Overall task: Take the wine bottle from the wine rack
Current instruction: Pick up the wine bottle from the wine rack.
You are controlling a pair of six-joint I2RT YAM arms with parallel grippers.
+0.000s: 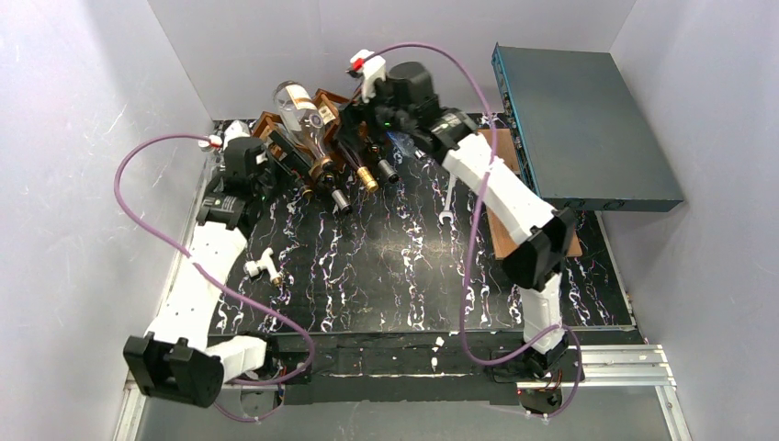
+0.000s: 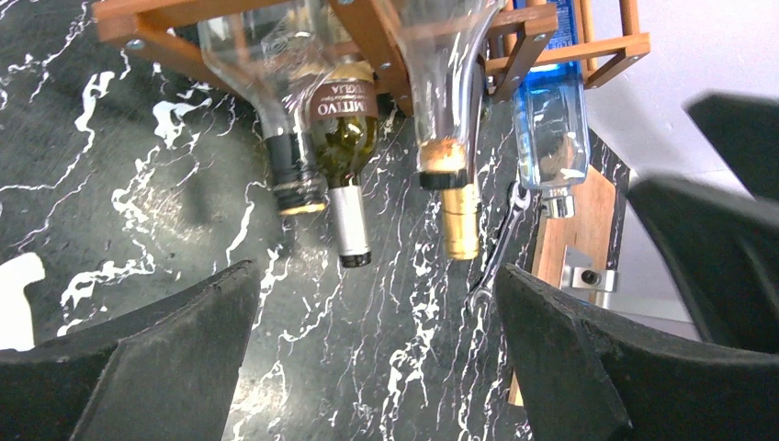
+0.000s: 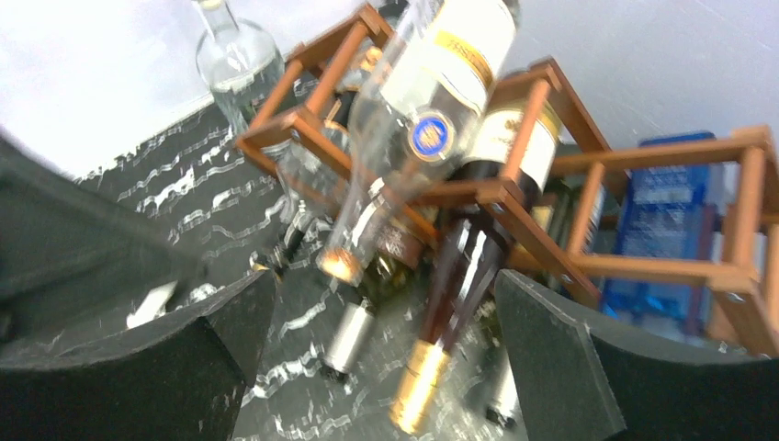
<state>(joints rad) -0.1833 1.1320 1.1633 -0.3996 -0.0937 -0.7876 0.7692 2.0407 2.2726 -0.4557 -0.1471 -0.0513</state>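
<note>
The reddish-brown lattice wine rack (image 1: 323,98) (image 2: 367,37) (image 3: 661,268) stands at the back of the black marbled table and holds several bottles, necks pointing toward me. A dark wine bottle (image 3: 468,266) with a gold foil cap (image 1: 367,178) (image 2: 459,220) lies in a cell. Its neck sits below the fingers of my right gripper (image 1: 360,138) (image 3: 384,294), which is open and not touching it. My left gripper (image 1: 278,158) (image 2: 377,303) hangs open left of the rack, a short way in front of the necks, with nothing in it.
A green bottle with a silver cap (image 2: 344,147) and clear bottles (image 1: 299,110) share the rack with a blue bottle (image 2: 551,129) on its right. A wrench (image 1: 447,204), a wooden board (image 1: 510,234), a dark grey box (image 1: 588,129) and a small white part (image 1: 262,268) are nearby.
</note>
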